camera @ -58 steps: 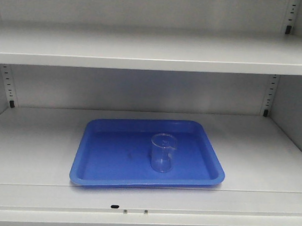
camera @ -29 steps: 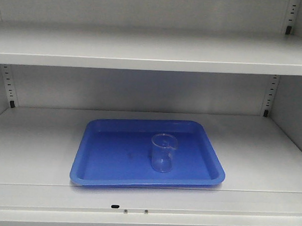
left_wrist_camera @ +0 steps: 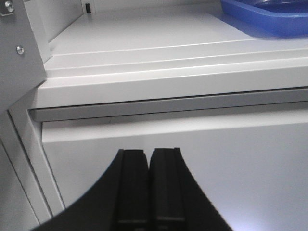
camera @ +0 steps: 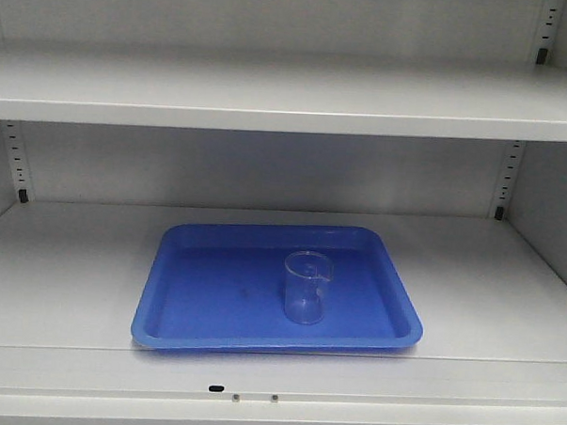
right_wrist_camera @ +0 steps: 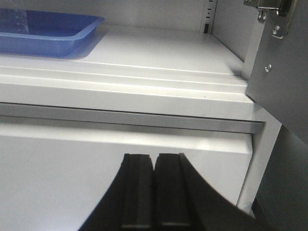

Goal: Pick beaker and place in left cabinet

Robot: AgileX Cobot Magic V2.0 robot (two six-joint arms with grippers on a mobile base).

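Beaker parked on tray in left cabinet, both hands clear.
Beaker (camera: 306,288) stands upright in the blue tray (camera: 204,303) nr shelf (camera: 64,278) front edge, prob. to contain it; left hand (left_wrist_camera: 148,185) & right hand (right_wrist_camera: 154,190) pressed together, empty, below the shelf lip.

beaker (camera: 305,288): clear glass, smooth and glossy
tray (camera: 195,307): blue plastic, smooth with a soft sheen
cabinet (camera: 270,90): light grey painted metal, smooth, matt
left hand (left_wrist_camera: 148,185): black, matt
right hand (right_wrist_camera: 154,190): black, matt
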